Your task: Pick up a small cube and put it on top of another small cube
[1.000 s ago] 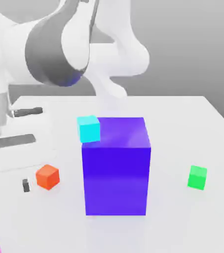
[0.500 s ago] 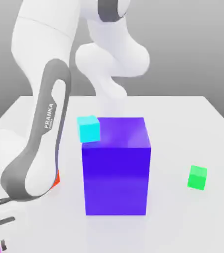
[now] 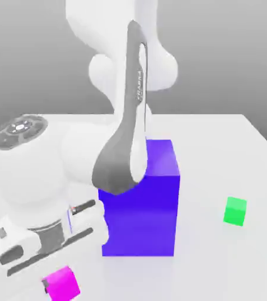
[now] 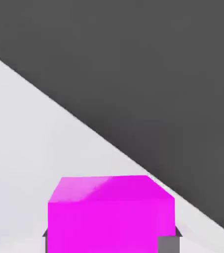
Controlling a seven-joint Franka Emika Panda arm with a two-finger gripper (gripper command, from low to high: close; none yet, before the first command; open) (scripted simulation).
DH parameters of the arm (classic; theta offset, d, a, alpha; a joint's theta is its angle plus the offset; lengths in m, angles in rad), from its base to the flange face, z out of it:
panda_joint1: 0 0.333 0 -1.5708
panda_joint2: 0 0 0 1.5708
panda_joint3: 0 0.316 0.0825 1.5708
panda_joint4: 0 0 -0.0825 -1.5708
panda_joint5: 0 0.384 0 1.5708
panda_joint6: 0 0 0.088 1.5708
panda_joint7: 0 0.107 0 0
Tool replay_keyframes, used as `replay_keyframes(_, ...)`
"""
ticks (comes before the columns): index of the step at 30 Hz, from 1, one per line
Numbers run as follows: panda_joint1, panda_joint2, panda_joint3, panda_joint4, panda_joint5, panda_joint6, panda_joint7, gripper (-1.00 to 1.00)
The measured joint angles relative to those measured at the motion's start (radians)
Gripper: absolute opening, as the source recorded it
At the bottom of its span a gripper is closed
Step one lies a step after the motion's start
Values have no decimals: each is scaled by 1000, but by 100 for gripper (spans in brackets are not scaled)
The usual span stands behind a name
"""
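magenta cube (image 3: 62, 283) sat at the near left of the white table (image 3: 259, 176), between the jaws of the gripper (image 3: 58, 284), which were drawn in narrow against its sides; in the hand view the same cube (image 4: 111, 212) showed a grey finger (image 4: 168, 244) pressed at its edge. green cube (image 3: 235, 211) lay well apart at the right, past the big blue block (image 3: 144, 217).

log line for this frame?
phase: carry | gripper: shut on magenta cube | target: green cube, bare, exterior view's right | blue block between
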Motion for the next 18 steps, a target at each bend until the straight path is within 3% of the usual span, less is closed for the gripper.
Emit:
replay_keyframes(7, 222, -207, 159, -238, -90, 48, 105, -100)
replay_keyframes(12, 547, -413, 320, -456, -174, 90, 223, -100)
replay_keyframes(18, 567, -302, 364, -511, -255, 266, 300, -100)
